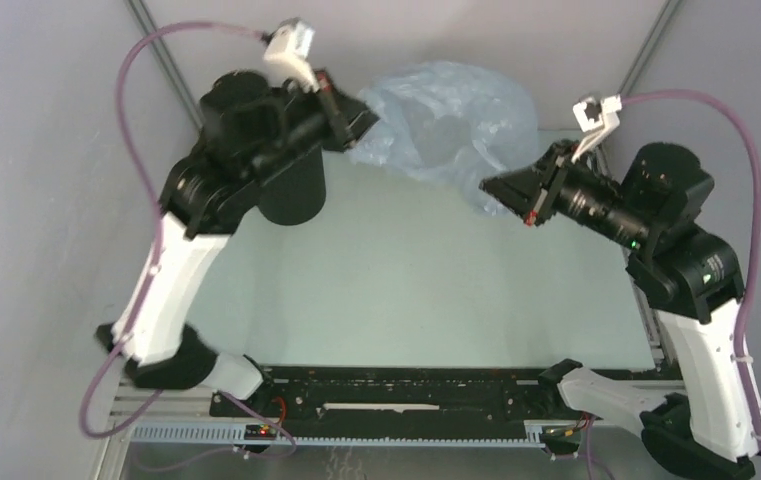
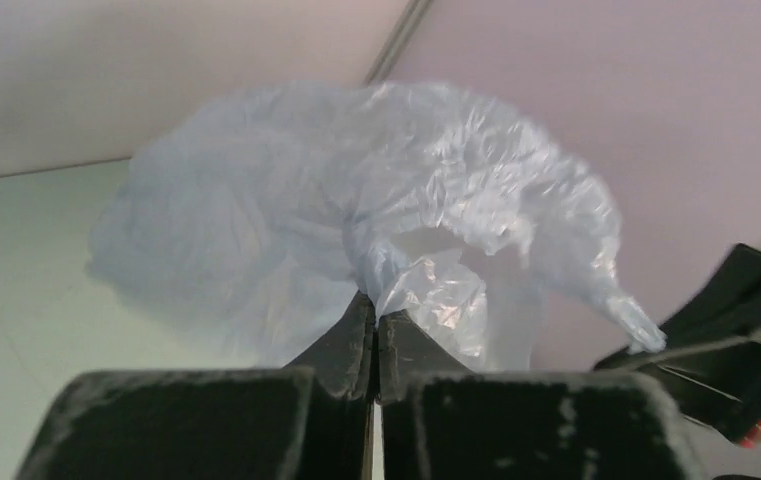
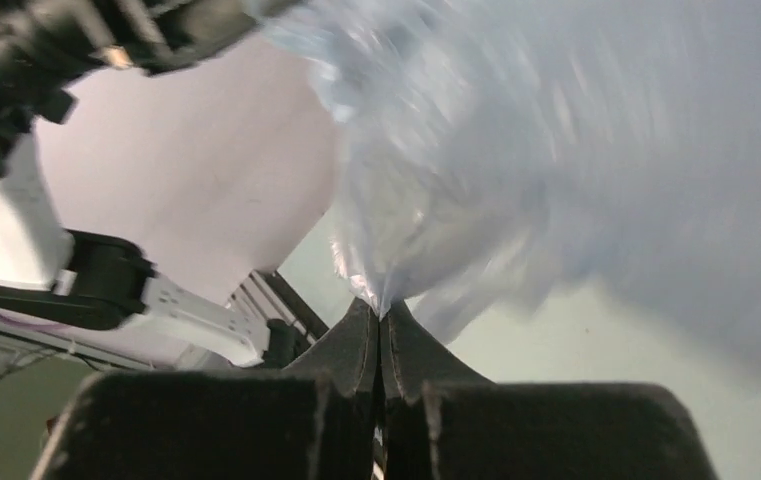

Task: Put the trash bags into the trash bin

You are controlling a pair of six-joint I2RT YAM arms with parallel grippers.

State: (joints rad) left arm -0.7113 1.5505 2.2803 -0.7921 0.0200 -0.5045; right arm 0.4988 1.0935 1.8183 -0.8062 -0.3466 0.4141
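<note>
The pale blue translucent trash bag hangs in the air at the back of the table, stretched between both grippers. My left gripper is shut on its left edge; in the left wrist view the film bunches out from between the closed fingertips. My right gripper is shut on the bag's right lower edge, and the film fans out from its tips. The black trash bin stands upright under the left arm, mostly hidden by it, left of the bag.
Grey walls close the back and sides. A metal frame post runs up at the back left and another at the back right. The pale table surface spreads in front of the bag. The black rail lies at the near edge.
</note>
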